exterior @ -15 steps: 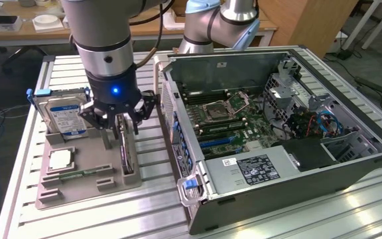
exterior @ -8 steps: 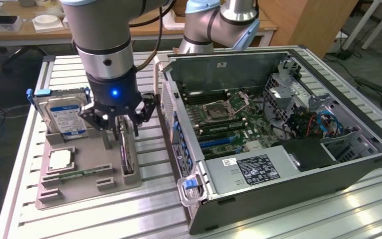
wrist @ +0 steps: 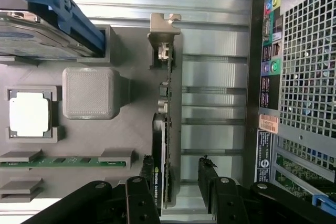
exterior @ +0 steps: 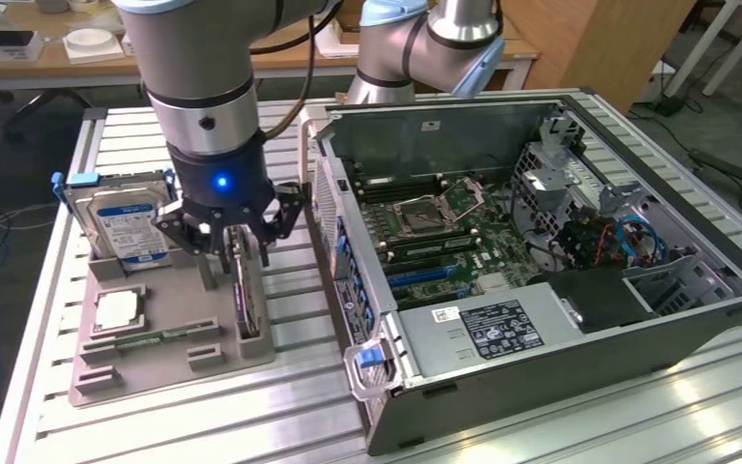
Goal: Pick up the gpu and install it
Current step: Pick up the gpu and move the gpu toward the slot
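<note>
The gpu is a thin dark card standing on edge in a slot at the exterior view's right side of the grey holder tray. In the wrist view I see the gpu edge-on, its silvery bracket at the far end. My gripper hangs just over the card's upper end, open. The gripper has one finger on each side of the card. One fingertip is close to it and a gap remains at the other.
The tray also carries a silver hard drive with a blue label, a square processor and a green memory stick. The open computer case lies to the exterior view's right, its perforated rear panel close by.
</note>
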Robot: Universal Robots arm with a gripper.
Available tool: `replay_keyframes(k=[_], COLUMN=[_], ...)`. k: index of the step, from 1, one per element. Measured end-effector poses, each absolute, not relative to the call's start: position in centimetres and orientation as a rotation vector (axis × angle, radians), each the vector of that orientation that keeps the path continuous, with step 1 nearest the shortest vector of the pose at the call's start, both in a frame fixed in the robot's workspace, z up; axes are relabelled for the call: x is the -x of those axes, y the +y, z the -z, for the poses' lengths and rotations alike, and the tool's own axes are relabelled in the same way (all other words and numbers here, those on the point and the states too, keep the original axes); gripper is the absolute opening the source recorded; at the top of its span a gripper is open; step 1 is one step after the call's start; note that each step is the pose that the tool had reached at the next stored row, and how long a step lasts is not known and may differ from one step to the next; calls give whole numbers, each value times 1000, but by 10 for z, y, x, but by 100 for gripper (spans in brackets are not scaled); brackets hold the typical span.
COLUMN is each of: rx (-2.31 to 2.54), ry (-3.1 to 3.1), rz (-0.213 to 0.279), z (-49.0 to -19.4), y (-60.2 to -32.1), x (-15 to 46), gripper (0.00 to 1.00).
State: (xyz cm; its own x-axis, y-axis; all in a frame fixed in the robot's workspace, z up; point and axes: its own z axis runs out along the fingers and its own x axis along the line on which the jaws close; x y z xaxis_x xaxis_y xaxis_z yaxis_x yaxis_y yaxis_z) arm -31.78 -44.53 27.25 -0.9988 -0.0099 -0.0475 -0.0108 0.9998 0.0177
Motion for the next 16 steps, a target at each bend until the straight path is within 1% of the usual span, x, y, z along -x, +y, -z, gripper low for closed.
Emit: replay_keyframes(k=[7,16], rx=[17,-3], ry=[3094,3094], rz=[-27,-25], z=[-269,-254], y=[-446,-446], x=[327,328], gripper=[47,47])
